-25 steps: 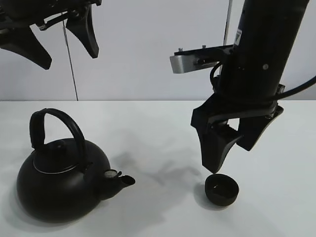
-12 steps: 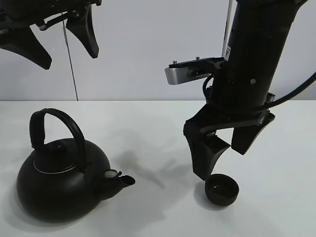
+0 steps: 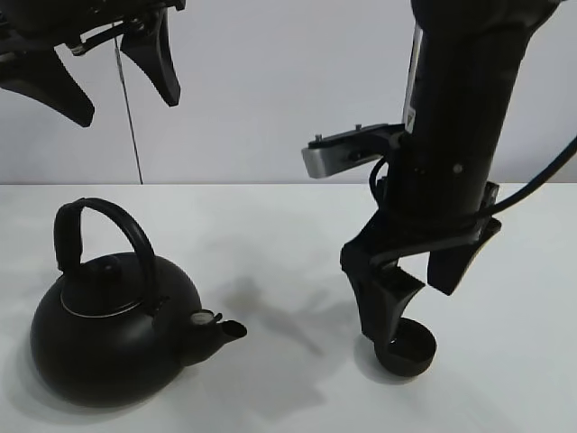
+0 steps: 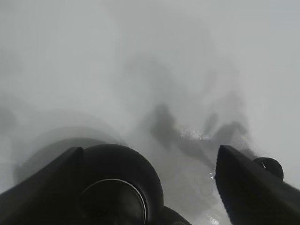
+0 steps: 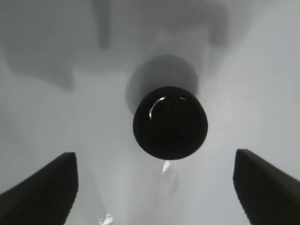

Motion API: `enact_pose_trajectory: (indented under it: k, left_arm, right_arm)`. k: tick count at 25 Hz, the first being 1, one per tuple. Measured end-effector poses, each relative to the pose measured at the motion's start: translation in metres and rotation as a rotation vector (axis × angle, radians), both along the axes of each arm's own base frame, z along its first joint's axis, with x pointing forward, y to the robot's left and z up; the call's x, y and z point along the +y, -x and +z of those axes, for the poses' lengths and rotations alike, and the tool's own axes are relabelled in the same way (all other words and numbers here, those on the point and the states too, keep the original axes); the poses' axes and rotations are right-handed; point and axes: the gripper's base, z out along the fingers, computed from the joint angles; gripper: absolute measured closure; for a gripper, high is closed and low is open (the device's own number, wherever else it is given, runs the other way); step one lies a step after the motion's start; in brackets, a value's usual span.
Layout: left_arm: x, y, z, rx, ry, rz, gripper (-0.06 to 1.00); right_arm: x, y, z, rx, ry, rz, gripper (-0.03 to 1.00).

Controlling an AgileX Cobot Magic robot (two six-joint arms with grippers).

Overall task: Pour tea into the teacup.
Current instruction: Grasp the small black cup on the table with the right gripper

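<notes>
The small matte-black teacup (image 3: 413, 348) sits on the white table at the front right. My right gripper (image 3: 420, 298) is open and hangs straight above the teacup, with its near finger (image 3: 382, 302) in front of the cup's left edge. In the right wrist view the teacup (image 5: 170, 123) lies between the spread fingers of the right gripper (image 5: 154, 153), which is not touching it. The big black kettle (image 3: 113, 325) stands at the front left with its spout towards the cup. My left gripper (image 3: 110, 83) is open and empty, high above the kettle. The left wrist view shows the kettle (image 4: 117, 180) and the teacup (image 4: 269, 167) below.
The table (image 3: 270, 234) is white and matte, with a pale wall behind it. A thin cable (image 3: 129, 126) hangs against the wall at the back left. A metal bracket (image 3: 338, 155) juts left from the right arm.
My right gripper has come down and shifted a little to the left, so its near finger now covers the teacup's left edge. The kettle, the teacup and the left arm have not moved.
</notes>
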Motion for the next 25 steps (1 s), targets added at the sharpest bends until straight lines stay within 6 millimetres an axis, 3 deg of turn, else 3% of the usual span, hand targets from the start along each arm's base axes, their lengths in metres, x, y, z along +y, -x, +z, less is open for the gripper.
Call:
enact_pose_trajectory:
  k: [6, 22, 25]
  left_arm:
    - [0.0, 0.0, 0.0, 0.0, -0.001, 0.0, 0.39]
    - [0.0, 0.0, 0.0, 0.0, -0.001, 0.0, 0.39]
    - [0.0, 0.0, 0.0, 0.0, -0.001, 0.0, 0.39]
  right_arm:
    - [0.003, -0.006, -0.027, 0.039, 0.03, 0.004, 0.34]
    - [0.006, -0.009, -0.05, 0.077, 0.041, -0.003, 0.34]
    - [0.007, -0.009, -0.055, 0.086, 0.037, -0.009, 0.39]
